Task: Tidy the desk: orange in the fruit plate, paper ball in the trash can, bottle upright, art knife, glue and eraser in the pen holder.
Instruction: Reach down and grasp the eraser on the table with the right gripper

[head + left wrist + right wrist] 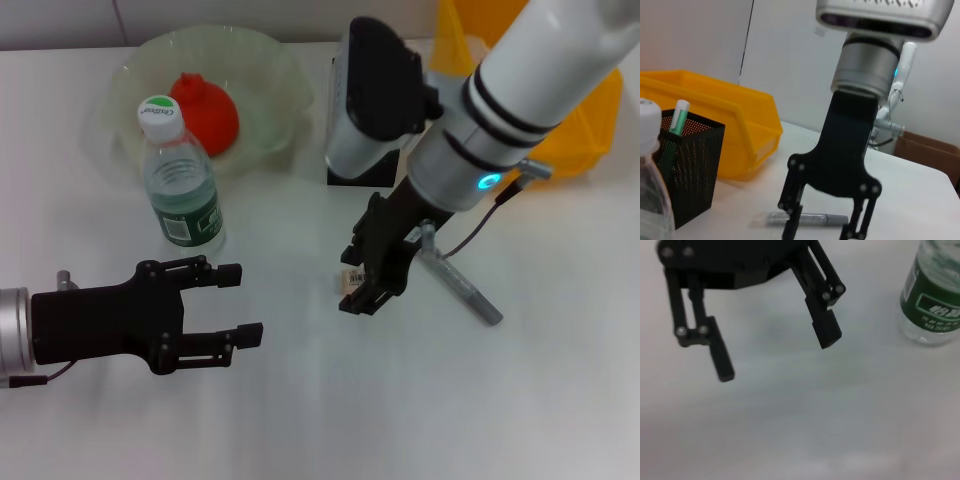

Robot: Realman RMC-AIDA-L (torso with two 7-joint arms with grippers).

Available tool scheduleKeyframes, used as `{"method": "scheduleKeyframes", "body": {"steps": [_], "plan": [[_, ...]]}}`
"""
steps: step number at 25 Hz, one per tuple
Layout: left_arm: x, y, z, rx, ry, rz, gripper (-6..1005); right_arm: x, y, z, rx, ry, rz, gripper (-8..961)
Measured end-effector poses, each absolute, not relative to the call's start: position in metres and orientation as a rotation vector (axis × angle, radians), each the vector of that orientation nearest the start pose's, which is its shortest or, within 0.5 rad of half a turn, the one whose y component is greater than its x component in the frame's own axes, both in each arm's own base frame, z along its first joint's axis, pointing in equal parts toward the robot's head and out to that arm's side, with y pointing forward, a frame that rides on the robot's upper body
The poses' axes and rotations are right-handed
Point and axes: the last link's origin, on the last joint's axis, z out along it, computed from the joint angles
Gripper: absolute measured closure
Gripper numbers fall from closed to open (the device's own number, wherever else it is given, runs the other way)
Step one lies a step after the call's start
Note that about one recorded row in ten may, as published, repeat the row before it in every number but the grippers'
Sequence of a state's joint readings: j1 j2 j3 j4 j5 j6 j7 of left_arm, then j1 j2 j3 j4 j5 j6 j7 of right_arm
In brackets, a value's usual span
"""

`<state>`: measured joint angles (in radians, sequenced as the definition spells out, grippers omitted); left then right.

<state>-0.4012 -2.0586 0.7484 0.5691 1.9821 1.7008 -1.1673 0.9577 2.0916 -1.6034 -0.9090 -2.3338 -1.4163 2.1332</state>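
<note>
So the eraser (pixel 351 281) is the bit that matters: a small pale block with a barcode sticker, lying flat on the desk in front of the pen holder (pixel 347 178), on the robot's side of it. The right gripper (pixel 362 298) is right on top of it, pointing down, with the eraser poking out at its edge. I honestly can't tell if it's clamped on the thing or only touching it. My guess is the coming move is a short carry straight back to the pen holder, since that sits just behind this arm.

The art knife (pixel 462 284) lies a little further right of the pen holder, its long axis slanting toward the robot. The left gripper (pixel 240 302) hangs well off to the holder's left, spread wide and holding nothing, so the right arm is clearly nearer.
</note>
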Motion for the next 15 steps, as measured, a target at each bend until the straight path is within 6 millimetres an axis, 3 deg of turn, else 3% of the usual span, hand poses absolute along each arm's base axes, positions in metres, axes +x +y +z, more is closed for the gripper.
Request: {"method": "scheduleKeyframes", "body": {"steps": [3,15], "plan": [[-0.292,0.268,-0.012,-2.841,-0.532,-0.774,215,0.115,0.365,-0.098,-3.05,0.147,-0.614,350],[-0.29,0.271,-0.014,-2.837,-0.527,-0.77,215,0.128,0.372,-0.104,-2.996,0.213,-0.623,358]]}}
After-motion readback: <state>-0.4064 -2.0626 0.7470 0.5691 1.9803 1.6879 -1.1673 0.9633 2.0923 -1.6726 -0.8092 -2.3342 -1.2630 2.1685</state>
